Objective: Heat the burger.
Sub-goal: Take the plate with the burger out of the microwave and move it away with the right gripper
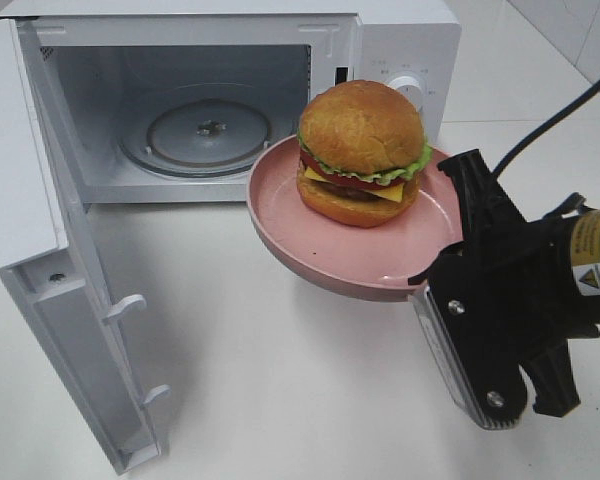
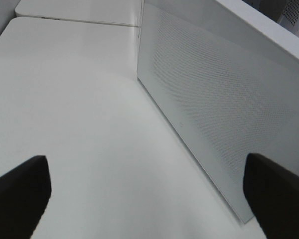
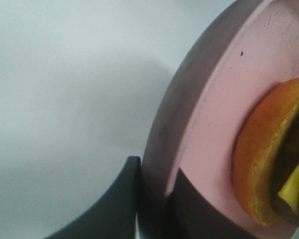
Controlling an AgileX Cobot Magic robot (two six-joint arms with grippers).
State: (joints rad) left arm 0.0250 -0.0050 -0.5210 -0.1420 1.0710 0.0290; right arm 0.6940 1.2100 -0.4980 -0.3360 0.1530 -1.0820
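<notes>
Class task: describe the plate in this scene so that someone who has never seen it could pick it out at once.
Find the white microwave oven with its door swung open. Just in front of its opening, the black right hand holds a round pink plate by the rim, above the table. It alone carries the golden-bunned burger.

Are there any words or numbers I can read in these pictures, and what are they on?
None can be read.
Yellow sticker on the right arm: it has a warning triangle and small print, too blurred to read.
Marks around the microwave's dial: too small to read.
Burger, pink plate, microwave door: no writing shows.
Both wrist views: no writing.
</notes>
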